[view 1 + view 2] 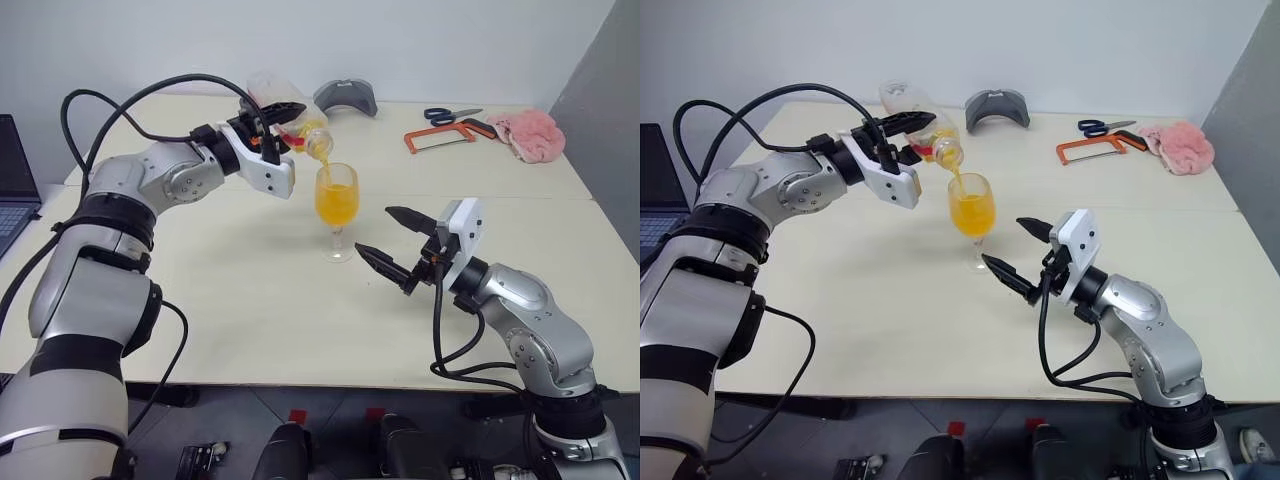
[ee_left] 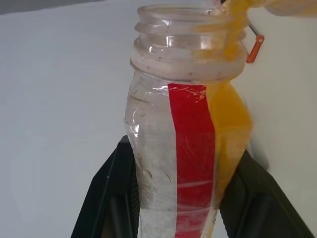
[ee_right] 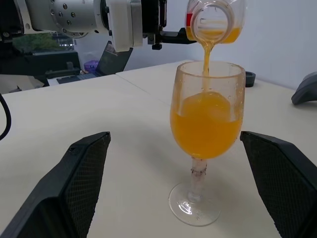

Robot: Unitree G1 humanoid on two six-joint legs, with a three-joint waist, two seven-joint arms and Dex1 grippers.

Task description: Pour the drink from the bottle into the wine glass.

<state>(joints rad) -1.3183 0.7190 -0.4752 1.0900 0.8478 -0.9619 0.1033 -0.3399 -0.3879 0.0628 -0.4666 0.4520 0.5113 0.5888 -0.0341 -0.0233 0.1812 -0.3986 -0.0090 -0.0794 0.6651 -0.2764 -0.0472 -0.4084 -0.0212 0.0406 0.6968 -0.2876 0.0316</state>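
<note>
Drink (image 3: 205, 124) is streaming in a thin orange thread from the tipped bottle (image 1: 930, 137) into the glass (image 1: 337, 205), which stands on the pale table (image 1: 250, 300) near its middle and is already well over half full. So the pour itself is the step in hand, and by the look of it near its end: little liquid remains in the bottle, pooled along its lower side by the neck. The left gripper (image 1: 902, 128) has its black fingers clamped on the bottle's body, holding it about level with the uncapped mouth just above the rim. The right gripper (image 1: 393, 242) waits just beside the glass with its fingers wide apart, pointing toward it and touching nothing. Next, I judge, the bottle must be righted smoothly before the bowl brims, without knocking the rim, since a stemmed glass on a small round foot will tip easily. The bottle is thin clear plastic, squarish, with a threaded neck and a glossy red strip (image 2: 192, 148) down its side; the glass is smooth, rounded and streaked with splashes inside.
</note>
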